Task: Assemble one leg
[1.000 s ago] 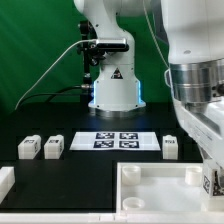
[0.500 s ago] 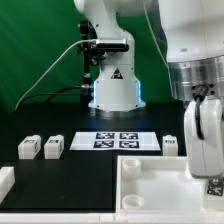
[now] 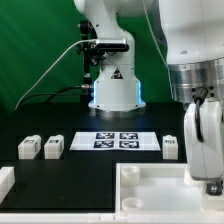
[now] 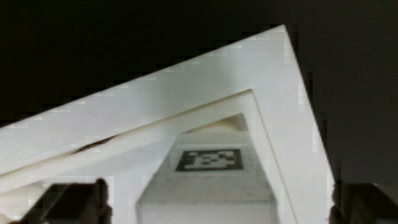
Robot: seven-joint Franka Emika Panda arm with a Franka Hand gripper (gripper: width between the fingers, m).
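Observation:
Three legs stand on the black table in the exterior view: two side by side at the left (image 3: 28, 148) (image 3: 53, 146) and one (image 3: 171, 147) on the right, beside the marker board. A fourth stands in the panel's corner, under my gripper. The large white tray-like panel (image 3: 150, 182) lies at the front right. My gripper (image 3: 205, 172) hangs over its right end. In the wrist view the panel's corner (image 4: 214, 90) fills the picture, with a square tag (image 4: 210, 159) inside it. My gripper (image 4: 221, 203) is open, its dark fingers (image 4: 75, 203) far apart on either side of the white leg.
The marker board (image 3: 115, 141) lies mid-table in front of the arm's base (image 3: 112, 88). A white block (image 3: 5, 181) sits at the front edge on the exterior view's left. The arm's bulk hides the table's right end.
The hand has turned in place over the panel's right end since a second ago, so one dark finger now shows. My gripper has been opening in the last half second.

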